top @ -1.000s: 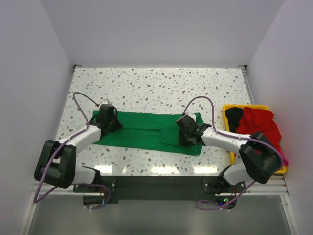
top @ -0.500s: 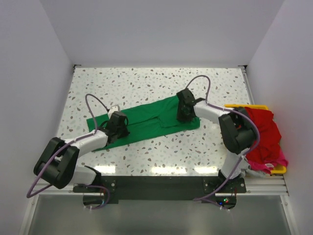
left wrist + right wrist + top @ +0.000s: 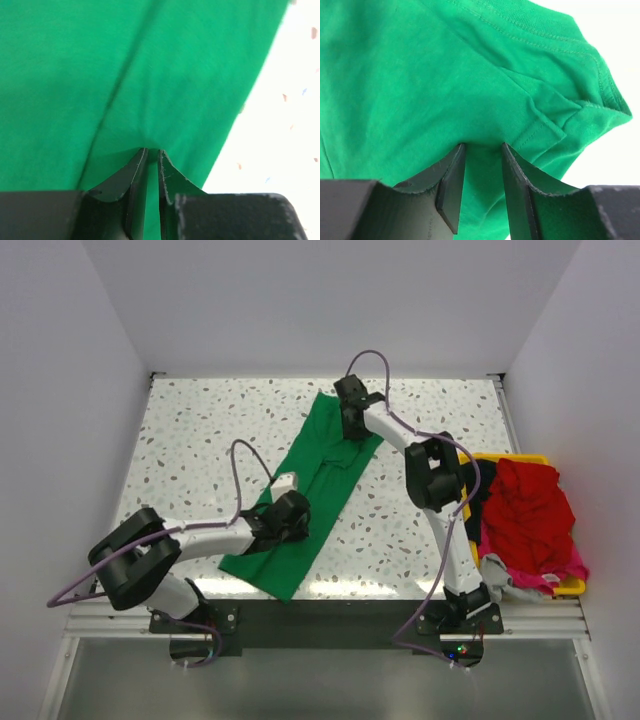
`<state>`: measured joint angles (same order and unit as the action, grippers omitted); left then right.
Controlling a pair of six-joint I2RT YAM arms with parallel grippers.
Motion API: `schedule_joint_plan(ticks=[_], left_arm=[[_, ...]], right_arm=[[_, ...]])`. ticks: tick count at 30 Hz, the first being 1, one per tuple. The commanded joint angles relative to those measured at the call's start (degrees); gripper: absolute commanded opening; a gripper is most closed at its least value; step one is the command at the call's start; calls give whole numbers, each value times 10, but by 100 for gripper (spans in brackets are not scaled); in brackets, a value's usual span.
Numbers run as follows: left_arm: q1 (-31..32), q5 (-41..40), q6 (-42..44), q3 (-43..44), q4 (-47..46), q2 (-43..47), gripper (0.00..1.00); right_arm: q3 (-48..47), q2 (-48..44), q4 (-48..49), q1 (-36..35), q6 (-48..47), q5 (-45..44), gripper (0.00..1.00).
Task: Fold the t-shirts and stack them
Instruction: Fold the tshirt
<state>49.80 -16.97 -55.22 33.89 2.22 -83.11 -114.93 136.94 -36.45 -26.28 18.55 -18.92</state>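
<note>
Green t-shirt (image 3: 322,468) — pressed flat under left gripper (image 3: 150,154) (near end) and right gripper (image 3: 483,148).

Matt knit cloth: green t-shirt (image 3: 322,475); glossy speckled stone: table (image 3: 200,430); smooth plastic: bin (image 3: 570,589).

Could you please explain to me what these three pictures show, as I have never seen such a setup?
These are two white-and-black robot arms bolted at the near edge of a speckled table. The wide picture looks down from above and behind them; the two close-ups come from a camera on each wrist, so the dark fingers at the bottom are that arm's own. A bright green cotton t-shirt lies stretched diagonally on the table. The left gripper presses on it toward its near end, the right gripper at the far end. A yellow plastic bin on the right holds a red t-shirt and other clothes.
</note>
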Motion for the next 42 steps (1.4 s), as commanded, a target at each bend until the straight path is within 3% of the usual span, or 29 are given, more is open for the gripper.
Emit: schedule_joint_plan(ticks=[1,6,8,11,16,21,28,34,42], left_arm=[[36,6,-35,69,21,-56,19],[41,11,-7,158,47,-80,23],[40,-8,10,168,61,-65,26],[36,-31,32,176,88,-38,29],[31,-46,56,159,115,4,27],[32,-44,68,111,126,24,22],[48,4,82,50,89,24,16],[79,12,73,43,75,8,15],[89,40,57,75,33,-70,17]], right_arm=[[-90,75,-49,5,-61,5,40],[-224,114,-83,5,-69,63,51],[-238,97,-85,5,-69,79,59],[-218,41,-75,5,-55,82,63],[-129,-42,-56,5,-8,106,60],[14,-119,-22,-6,27,125,48],[139,-146,41,-18,40,145,46],[122,-85,36,-18,35,134,45],[2,16,11,-14,17,108,44]])
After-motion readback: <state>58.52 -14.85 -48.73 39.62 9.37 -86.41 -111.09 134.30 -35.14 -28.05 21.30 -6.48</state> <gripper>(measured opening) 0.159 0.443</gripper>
